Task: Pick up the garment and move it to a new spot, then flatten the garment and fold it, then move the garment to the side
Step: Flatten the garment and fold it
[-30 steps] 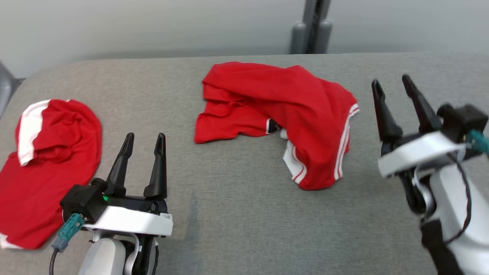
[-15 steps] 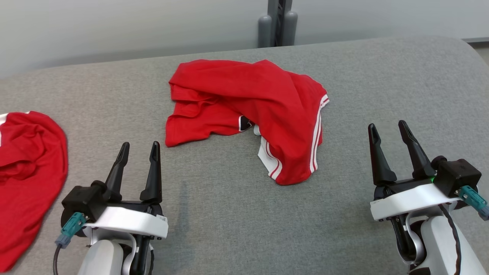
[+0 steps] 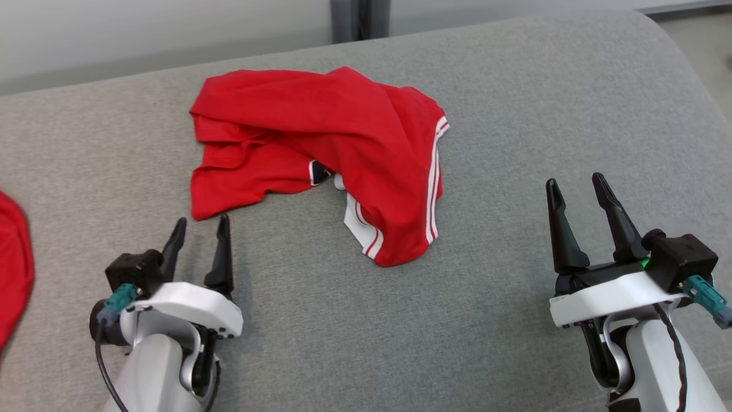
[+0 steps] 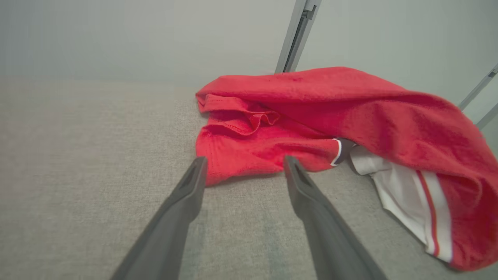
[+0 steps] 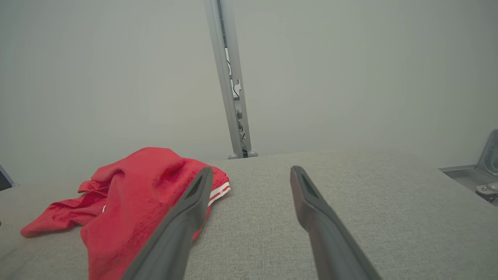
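left gripper (image 3: 203,218): jaws wide, holding nothing, tips just beside the garment (image 3: 343,131) | right gripper (image 3: 574,178): jaws wide, empty, well right of the garment

Well to the left of the left gripper (image 3: 203,219), a second red cloth (image 3: 11,269) is cut off by the picture's edge. Ahead of this gripper the garment (image 3: 320,126) lies crumpled; its upper folds hide the layers below, and a small dark patch (image 3: 318,170) at one hem is too small to read. The right gripper (image 5: 252,168) covers part of the striped hem in its own wrist view.
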{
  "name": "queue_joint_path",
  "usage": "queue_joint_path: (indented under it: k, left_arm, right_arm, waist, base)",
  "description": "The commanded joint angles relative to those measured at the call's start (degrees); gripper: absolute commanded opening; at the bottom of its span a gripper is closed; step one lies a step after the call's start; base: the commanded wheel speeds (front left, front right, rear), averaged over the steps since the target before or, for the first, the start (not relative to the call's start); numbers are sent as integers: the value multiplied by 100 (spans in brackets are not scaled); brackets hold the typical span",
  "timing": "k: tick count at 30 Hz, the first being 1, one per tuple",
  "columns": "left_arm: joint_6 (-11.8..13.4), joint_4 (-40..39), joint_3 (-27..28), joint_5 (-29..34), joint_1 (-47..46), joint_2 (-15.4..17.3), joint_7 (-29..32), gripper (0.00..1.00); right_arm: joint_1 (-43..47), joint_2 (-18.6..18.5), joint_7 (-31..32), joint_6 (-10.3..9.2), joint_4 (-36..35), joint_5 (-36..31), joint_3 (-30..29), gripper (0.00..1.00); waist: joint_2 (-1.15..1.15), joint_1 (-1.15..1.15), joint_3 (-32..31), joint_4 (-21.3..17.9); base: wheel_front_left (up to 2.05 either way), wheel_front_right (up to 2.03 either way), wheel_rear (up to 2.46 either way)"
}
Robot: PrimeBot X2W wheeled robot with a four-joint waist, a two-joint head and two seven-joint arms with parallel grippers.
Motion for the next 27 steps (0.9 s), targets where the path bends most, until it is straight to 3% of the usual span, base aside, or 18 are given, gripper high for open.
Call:
queue_joint_path:
  k: [1,10,15,16,17,18,19,27]
  left_arm:
    - [56,186,80,-52,-193,61,-20,100]
    - [132,1370,307,-263,-957,262,6,100]
    - [-17,1868,250,-303,-1193,300,81,100]
    - [-67,1966,214,-309,-1233,290,100,51]
    - [-67,1966,214,-309,-1233,290,100,51]
    - [-120,2037,187,-314,-1263,283,99,5]
    - [-151,2092,166,-318,-1292,280,92,0]
    - [-354,1903,141,-442,-1285,249,-16,0]
  right_arm:
    - [-46,-15,-8,-2,-30,-12,-16,100]
    - [-104,-16,-8,-2,-129,94,49,100]
    - [-72,-14,-8,-2,-141,130,39,100]
    - [-67,-14,-8,-2,-139,137,40,100]
    - [-67,-14,-8,-2,-139,137,40,100]
    - [-64,-14,-8,-2,-133,143,40,100]
    - [-61,-14,-8,-2,-124,143,43,100]
    - [-28,-14,-8,-2,109,170,171,100]
  waist:
    - [0,0,93,-100]
    - [0,0,300,-319]
    - [0,0,361,-367]
    - [0,0,369,-367]
    - [0,0,369,-367]
    - [0,0,373,-363]
    - [0,0,375,-354]
    - [0,0,224,-110]
  base:
    - [0,0,0]
    - [0,0,0]
    - [0,0,0]
    - [0,0,0]
    - [0,0,0]
    - [0,0,0]
    - [0,0,0]
    - [0,0,0]
